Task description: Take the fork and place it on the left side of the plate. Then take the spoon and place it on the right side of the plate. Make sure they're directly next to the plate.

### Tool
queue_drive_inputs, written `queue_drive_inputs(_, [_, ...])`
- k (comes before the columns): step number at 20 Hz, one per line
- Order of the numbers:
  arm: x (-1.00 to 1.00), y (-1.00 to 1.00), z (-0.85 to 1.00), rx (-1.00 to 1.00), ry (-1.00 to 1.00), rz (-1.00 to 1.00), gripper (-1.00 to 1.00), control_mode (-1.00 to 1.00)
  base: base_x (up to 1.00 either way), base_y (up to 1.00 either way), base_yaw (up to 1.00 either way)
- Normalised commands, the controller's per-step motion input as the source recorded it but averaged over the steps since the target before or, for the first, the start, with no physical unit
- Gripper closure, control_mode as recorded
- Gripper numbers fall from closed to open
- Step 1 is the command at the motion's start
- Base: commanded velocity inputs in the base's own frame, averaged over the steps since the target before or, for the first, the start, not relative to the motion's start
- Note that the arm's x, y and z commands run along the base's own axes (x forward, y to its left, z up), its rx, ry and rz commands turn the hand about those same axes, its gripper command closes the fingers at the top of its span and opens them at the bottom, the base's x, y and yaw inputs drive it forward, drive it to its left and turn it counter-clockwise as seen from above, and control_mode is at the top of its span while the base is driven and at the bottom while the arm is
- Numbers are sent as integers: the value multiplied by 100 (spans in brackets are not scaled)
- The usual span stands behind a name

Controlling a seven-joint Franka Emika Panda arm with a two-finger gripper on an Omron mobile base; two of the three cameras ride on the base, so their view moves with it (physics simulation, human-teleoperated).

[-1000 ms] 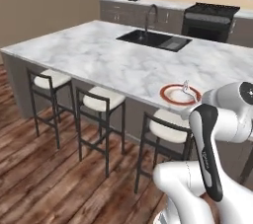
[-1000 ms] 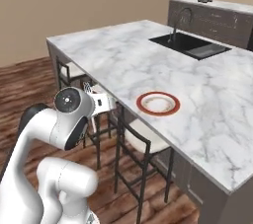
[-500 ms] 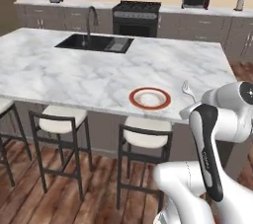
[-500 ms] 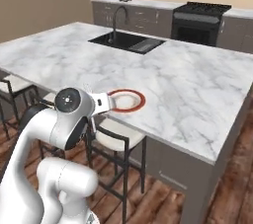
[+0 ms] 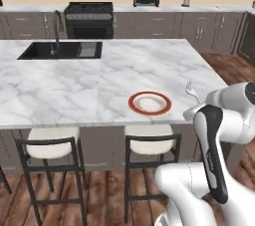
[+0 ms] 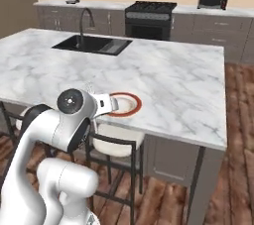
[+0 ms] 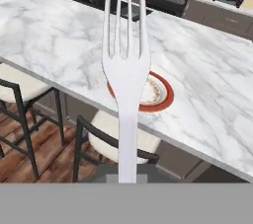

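A: Fork first, from the left base view: its prongs stick up just above the arm's white wrist, right of the plate and off the near right corner of the tabletop. It looks carried, not lying on the marble.

B: And the plate?

A: It sits near the front edge of the tabletop, well right of the sink, with bare marble on both sides of it.

B: Right base view?

A: The plate is half hidden behind the arm's wrist; thin prongs of the fork poke up just over that joint. I can't make out the spoon there.

B: Hand view?

A: The fork stands upright in the middle, prongs away from the camera, handle running down into the fingers, which are pressed shut on it. The plate lies beyond it, over the stools.

B: So which step?

A: I'd judge the first one: fork in hand, not yet placed. Next the arm would need to reach over the near edge and lay the fork flat directly beside the plate's left rim.
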Motion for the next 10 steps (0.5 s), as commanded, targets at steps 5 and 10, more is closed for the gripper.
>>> queue_drive_inputs(5, [0, 0, 0, 0, 0, 0, 100, 100, 15, 100, -32])
queue_drive_inputs(10, [0, 0, 0, 0, 0, 0, 100, 100, 38, 100, -26])
